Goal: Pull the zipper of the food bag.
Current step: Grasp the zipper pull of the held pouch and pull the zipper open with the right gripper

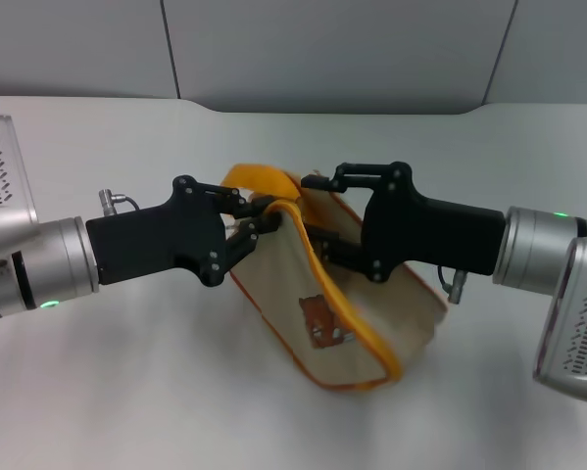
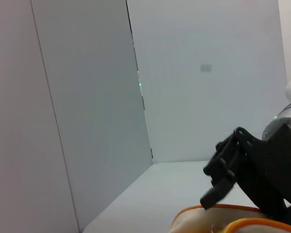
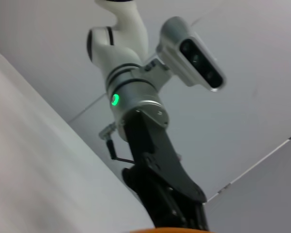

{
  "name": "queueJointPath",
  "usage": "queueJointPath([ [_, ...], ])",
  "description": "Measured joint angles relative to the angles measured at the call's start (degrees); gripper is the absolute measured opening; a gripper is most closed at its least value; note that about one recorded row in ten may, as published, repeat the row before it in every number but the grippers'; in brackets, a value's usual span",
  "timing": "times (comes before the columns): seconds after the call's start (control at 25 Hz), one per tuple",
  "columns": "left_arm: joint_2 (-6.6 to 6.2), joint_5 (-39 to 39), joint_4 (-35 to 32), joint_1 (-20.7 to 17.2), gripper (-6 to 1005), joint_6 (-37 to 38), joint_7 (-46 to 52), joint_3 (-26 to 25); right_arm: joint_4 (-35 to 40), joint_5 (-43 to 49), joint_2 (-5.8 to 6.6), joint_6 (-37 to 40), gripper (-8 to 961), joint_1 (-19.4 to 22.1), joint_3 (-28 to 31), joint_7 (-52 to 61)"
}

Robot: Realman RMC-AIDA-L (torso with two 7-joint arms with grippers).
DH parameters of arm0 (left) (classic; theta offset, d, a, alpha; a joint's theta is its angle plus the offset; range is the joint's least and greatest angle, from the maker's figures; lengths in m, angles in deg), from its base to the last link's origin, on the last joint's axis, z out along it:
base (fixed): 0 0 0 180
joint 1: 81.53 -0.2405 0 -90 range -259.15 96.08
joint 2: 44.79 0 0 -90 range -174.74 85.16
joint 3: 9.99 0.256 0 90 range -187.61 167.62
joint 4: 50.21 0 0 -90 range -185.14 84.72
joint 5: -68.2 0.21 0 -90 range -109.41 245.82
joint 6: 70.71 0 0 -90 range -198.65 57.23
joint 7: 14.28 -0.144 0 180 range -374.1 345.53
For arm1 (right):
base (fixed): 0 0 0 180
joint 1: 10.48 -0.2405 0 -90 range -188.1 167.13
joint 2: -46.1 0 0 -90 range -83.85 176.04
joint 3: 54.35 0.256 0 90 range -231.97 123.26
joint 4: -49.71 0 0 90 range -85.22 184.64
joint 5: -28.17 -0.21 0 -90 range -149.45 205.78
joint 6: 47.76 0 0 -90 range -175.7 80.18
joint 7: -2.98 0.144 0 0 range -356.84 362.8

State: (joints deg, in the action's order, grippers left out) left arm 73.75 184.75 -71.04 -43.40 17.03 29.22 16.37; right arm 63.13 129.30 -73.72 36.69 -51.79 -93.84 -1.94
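The cream food bag (image 1: 357, 308), with orange-yellow piping and a brown bear patch (image 1: 317, 321), stands tilted on the white table between my two grippers. Its loop handle (image 1: 259, 178) arches at the far end. My left gripper (image 1: 262, 217) is pinched shut on the bag's top edge, where the orange-yellow zipper line (image 1: 317, 274) begins. The silver pull tab is hidden between the fingers. My right gripper (image 1: 320, 213) is part open at the bag's top rim, just right of the left one. The left wrist view shows the right gripper (image 2: 223, 177) above the bag's rim (image 2: 218, 213).
The white table (image 1: 126, 392) runs back to grey wall panels (image 1: 322, 49). The right wrist view shows my left arm (image 3: 135, 97) and its dark gripper body (image 3: 167, 194) over the table.
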Motion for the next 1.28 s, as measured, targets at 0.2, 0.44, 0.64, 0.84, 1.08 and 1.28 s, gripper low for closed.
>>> queueJointPath([
  [0.2,0.02,0.0,0.0,0.0,117,0.1,0.0,-0.3,-0.1,0.0,-0.07,0.0,501,0.1,0.4,0.0],
  [0.44,-0.01,-0.3,0.1,-0.7,113,1.1,0.0,-0.6,-0.1,0.0,-0.08,-0.2,456,0.4,0.4,0.0],
  [0.64,0.02,-0.4,0.5,-0.9,110,1.6,-0.3,-0.4,-1.2,0.0,-0.06,-0.7,232,0.2,0.3,0.0],
  [0.84,0.12,-0.4,0.6,-1.1,107,2.1,-0.5,-0.1,-1.9,-0.1,-0.06,-1.9,162,-0.4,0.0,0.1],
  [1.08,0.13,-0.5,0.6,-1.9,104,3.2,-1.1,-0.5,-2.6,0.1,-0.07,-2.7,77,-0.8,-0.1,0.3],
  [1.28,0.06,-0.7,0.6,-2.2,102,3.8,-1.3,-0.6,-2.5,0.4,-0.07,-3.3,13,-1.0,-0.3,1.9],
])
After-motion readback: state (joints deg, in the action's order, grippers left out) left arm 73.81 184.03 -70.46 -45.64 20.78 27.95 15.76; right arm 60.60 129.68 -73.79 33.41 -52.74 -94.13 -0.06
